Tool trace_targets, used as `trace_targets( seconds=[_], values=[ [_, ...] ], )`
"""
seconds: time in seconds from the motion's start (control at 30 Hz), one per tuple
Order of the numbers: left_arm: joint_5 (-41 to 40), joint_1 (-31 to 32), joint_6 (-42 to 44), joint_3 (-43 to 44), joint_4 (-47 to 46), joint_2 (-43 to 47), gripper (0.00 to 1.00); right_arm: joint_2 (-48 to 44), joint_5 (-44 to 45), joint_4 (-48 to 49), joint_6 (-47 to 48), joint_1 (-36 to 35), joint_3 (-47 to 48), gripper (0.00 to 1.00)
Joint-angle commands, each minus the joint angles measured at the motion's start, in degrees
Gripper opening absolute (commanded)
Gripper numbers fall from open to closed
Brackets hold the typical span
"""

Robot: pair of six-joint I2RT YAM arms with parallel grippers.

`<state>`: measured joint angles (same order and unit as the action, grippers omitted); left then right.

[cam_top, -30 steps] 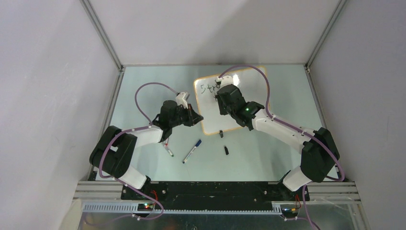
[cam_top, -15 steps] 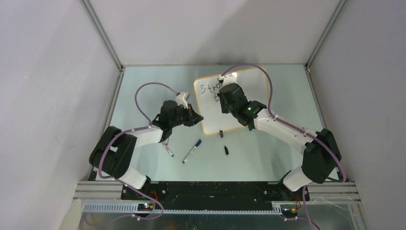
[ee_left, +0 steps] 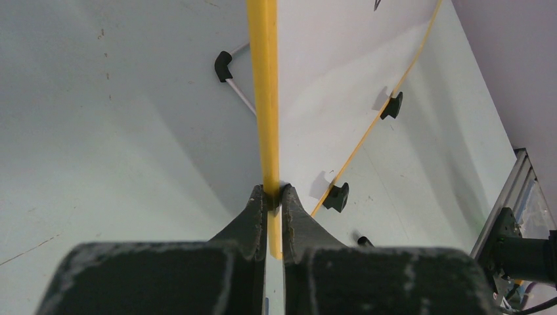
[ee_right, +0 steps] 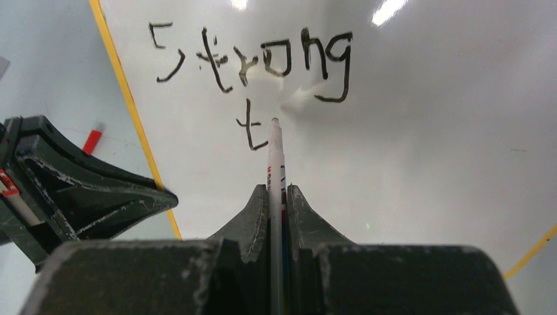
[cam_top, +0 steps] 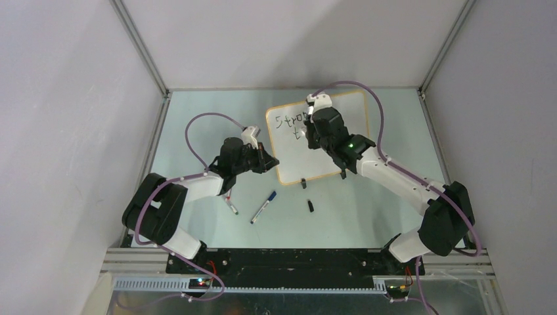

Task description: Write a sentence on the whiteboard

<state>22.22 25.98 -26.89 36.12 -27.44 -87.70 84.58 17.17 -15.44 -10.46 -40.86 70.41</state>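
So the left pincer (ee_left: 274,191) is clamping the whiteboard (ee_left: 328,65) by its yellow rim. The right pincer (ee_right: 276,190) is gripping a marker (ee_right: 274,157), and the sentence (ee_right: 263,59) just ahead is reading "Strong t".

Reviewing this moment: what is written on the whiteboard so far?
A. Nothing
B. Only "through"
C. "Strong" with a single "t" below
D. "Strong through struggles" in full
C: in the right wrist view the writing on the whiteboard reads "Strong", with only a "t" beneath it, beside the tip of the marker.
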Motion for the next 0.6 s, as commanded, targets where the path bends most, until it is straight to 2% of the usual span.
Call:
trace_targets(
  seconds=[0.0, 0.57],
  values=[
    [-2.2, 0.7, 2.8, 1.3, 1.9, 0.8, 0.0, 0.9, -0.8, 1.2, 0.1, 0.5, 4.2, 0.0],
    [-2.2, 0.8, 2.8, 1.4, 1.9, 0.6, 0.0, 3.9, -1.6, 1.3, -0.2, 1.3, 6.2, 0.0]
  ],
)
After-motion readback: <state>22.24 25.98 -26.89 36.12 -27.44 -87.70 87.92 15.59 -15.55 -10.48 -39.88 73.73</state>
